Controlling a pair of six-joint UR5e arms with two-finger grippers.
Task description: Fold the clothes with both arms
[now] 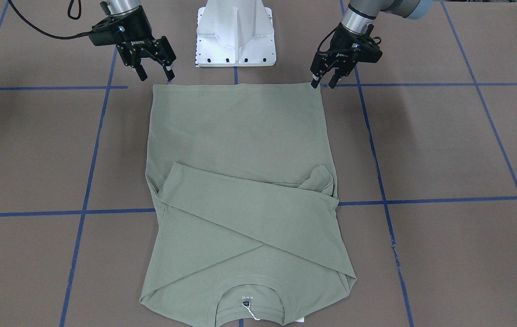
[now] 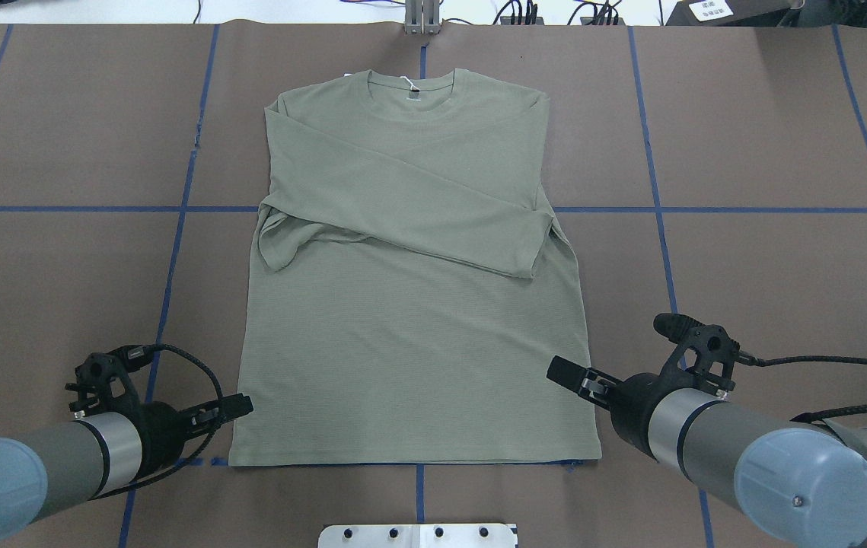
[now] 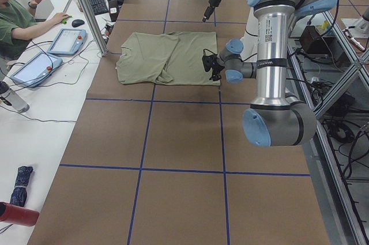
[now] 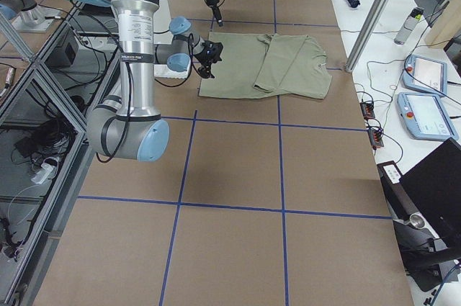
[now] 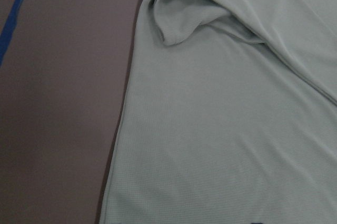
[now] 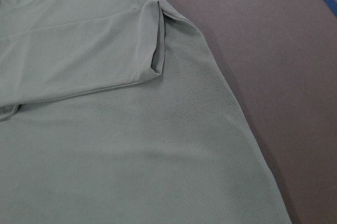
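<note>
Shirt [image 2: 403, 342]: lies flat on tabletop [image 2: 745, 266], approx. ctr between both arms. Collar [image 2: 410, 95] is at the far side from the robot, hem toward pedestal base [image 1: 235, 34]. White tag string [image 1: 250, 311] visible at collar.

Sleeves: both folded across chest, crossing. Upper sleeve [image 2: 418, 205] runs diagonally, cuff at shirt's R edge. Lower sleeve's cuff [image 2: 277, 243] is bunched at L edge.

L tool [image 1: 322, 84]: jaws apart, nothing held. Pos.: at hem's L corner, one fingertip just beside the fabric edge.

R tool [image 1: 155, 76]: jaws apart, nothing held. Pos.: at hem's R corner; in overhead view one finger overlaps shirt's R side edge.

Contact between fingertips & fabric: none.

Blue tape lines [image 2: 654, 152] grid the tabletop; shirt covers part of them
</note>
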